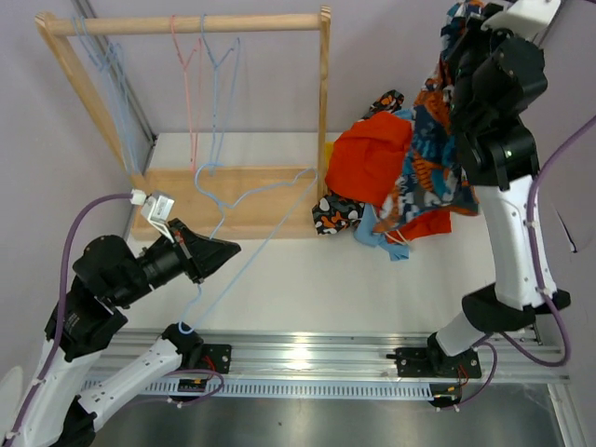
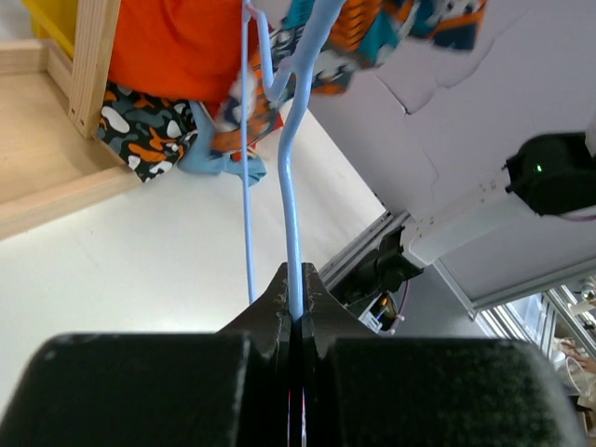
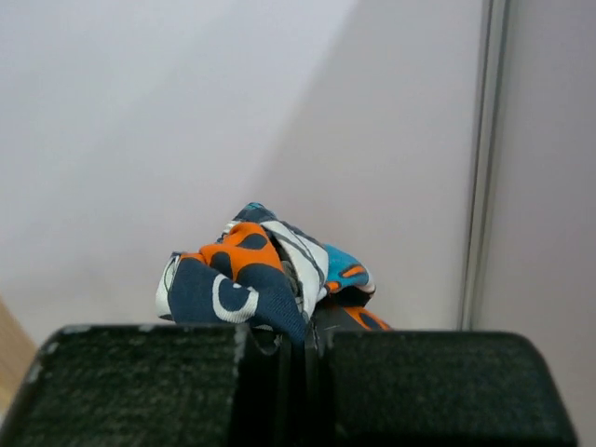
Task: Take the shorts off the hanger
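My left gripper (image 1: pixel 220 250) is shut on the wire of a light blue hanger (image 1: pixel 244 200), which slants from near the rail towards the rack post. In the left wrist view the wire (image 2: pixel 288 186) runs up from my jaws (image 2: pixel 298 296) to the printed fabric at the top edge. My right gripper (image 1: pixel 463 17) is raised high at the far right. It is shut on the blue-orange-white print shorts (image 1: pixel 430 154), which hang down over the pile and are bunched at the jaws (image 3: pixel 303 326) in the right wrist view (image 3: pixel 240 272). I cannot make out a dark navy pair.
A pile lies right of the wooden rack (image 1: pixel 324 102): plain orange shorts (image 1: pixel 371 156), camouflage shorts (image 1: pixel 335 212) and light blue shorts (image 1: pixel 372 235). Bare blue and pink hangers (image 1: pixel 191 84) hang from the rack's bar. The rack base (image 1: pixel 233 200) lies behind my left gripper.
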{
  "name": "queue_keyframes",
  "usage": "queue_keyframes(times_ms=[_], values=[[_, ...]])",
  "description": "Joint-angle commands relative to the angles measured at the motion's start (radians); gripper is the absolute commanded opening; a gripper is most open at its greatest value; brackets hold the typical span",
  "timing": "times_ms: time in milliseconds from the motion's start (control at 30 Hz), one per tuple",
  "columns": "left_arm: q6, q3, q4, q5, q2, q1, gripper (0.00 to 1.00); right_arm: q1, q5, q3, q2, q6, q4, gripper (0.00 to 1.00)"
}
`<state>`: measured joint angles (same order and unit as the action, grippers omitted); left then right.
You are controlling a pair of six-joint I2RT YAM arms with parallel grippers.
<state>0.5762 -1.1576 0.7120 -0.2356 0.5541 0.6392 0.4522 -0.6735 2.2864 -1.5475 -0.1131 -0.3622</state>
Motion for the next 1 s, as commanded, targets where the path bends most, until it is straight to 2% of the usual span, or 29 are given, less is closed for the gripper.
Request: queue_keyframes(times_ms=[0,167,267,433,533,567,700,833,900,967], values=[[-0.002,0.019,-0.057,-0.019,-0.028,0.005,0.0,-0.082,0.113,0.119,-0.153,0.012,0.058,0.0],[-0.052,0.018,-0.016,0.018,-0.025,0.005,0.0,-0.09,0.181,0.341,-0.333,0.001,0.144,0.0],[-0.078,0.035,-0.014,0.051,-0.014,0.005,0.0,-0.092,0.203,0.344,-0.381,-0.005,0.245,0.0],[-0.075,0.082,-0.068,0.067,0.003,0.005,0.0,-0.101,0.235,0.277,-0.413,0.093,0.224,0.0],[-0.078,0.084,-0.095,0.093,0.035,0.005,0.0,-0.101,0.207,-0.059,-0.323,0.133,0.314,0.0],[-0.087,0.07,-0.098,0.1,0.067,0.005,0.0,-0.106,0.195,-0.305,-0.247,0.169,0.447,0.0],[-0.104,-0.043,-0.092,0.137,0.162,0.005,0.0,-0.138,0.16,-0.766,-0.128,0.311,0.641,0.0],[-0.118,-0.194,-0.059,0.203,0.278,0.005,0.0,-0.162,0.161,-0.971,-0.125,0.381,0.686,0.0],[-0.124,-0.292,-0.04,0.231,0.328,0.004,0.0,-0.167,0.147,-1.007,-0.103,0.417,0.665,0.02],[-0.136,-0.359,-0.033,0.269,0.401,0.004,0.0,-0.171,0.144,-1.038,-0.073,0.438,0.625,0.21]])
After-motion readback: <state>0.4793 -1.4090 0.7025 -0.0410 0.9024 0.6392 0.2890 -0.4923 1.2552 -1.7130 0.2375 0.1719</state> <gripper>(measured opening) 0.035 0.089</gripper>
